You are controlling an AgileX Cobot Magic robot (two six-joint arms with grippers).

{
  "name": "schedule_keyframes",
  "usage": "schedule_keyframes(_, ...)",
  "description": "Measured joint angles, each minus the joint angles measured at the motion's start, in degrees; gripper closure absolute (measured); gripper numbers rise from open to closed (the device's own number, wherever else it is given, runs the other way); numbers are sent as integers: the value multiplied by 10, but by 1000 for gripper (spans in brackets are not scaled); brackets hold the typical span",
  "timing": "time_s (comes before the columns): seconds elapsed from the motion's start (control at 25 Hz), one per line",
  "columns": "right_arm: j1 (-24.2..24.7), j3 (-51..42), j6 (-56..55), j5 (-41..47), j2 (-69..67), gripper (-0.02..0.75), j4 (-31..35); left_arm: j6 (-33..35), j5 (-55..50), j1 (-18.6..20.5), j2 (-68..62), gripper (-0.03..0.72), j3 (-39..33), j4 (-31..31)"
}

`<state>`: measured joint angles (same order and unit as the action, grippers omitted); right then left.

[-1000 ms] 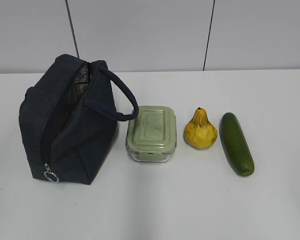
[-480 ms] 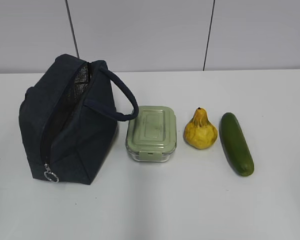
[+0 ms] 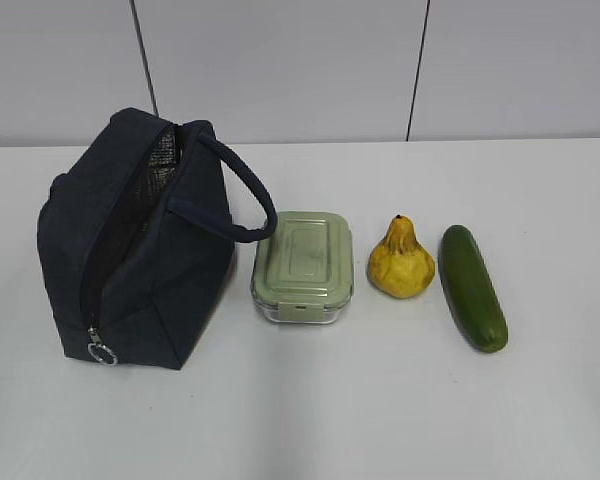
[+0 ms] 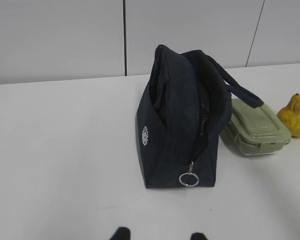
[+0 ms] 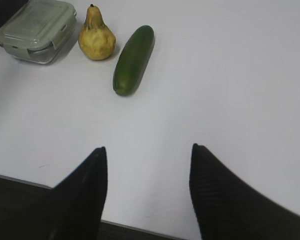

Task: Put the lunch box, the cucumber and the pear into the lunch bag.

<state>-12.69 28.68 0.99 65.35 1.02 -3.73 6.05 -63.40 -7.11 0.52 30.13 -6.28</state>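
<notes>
Both sets of fingers apart, holding nothing: right gripper (image 5: 147, 192) spread wide over bare worktop (image 3: 540, 400), left gripper (image 4: 160, 235) just tips at frame bottom, gap between them. Bag (image 3: 130, 240) stands at left, zipper open, ring pull (image 3: 102, 352) low at the near end. Box (image 3: 303, 266) sits just beside the bag, handle overhanging it; pear (image 3: 401, 262) next, cucumber (image 3: 473, 287) furthest right. Nothing packed yet. Judging: first pick pending; right arm hangs back, well short of cucumber, needs reach forward.

Left tool (image 4: 157, 235) mostly cropped (only tips); bag (image 3: 135, 240) interior dark.
</notes>
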Motion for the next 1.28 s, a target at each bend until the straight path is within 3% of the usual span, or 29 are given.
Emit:
schedule_keyframes(0.28, 0, 36, 0, -100, -121, 322, 11, 0, 123, 0, -170, 452, 3, -101)
schedule_keyframes(0.48, 0, 64, 0, -160, -275, 332, 13, 17, 192, 0, -322, 448, 31, -120)
schedule_keyframes(0.68, 0, 90, 0, -180, -423, 332, 19, 72, 202, 0, -465, 438, 93, -122)
schedule_keyframes(0.92, 0, 127, 11, -210, -545, 332, 70, 135, 197, 0, -607, 332, 189, -148)
schedule_keyframes(1.12, 0, 164, 58, -215, -616, 332, 127, 217, 158, 1, -714, 318, 244, -216)
schedule_keyframes(1.28, 0, 177, 78, -216, -649, 332, 146, 234, 155, 1, -756, 316, 253, -220)
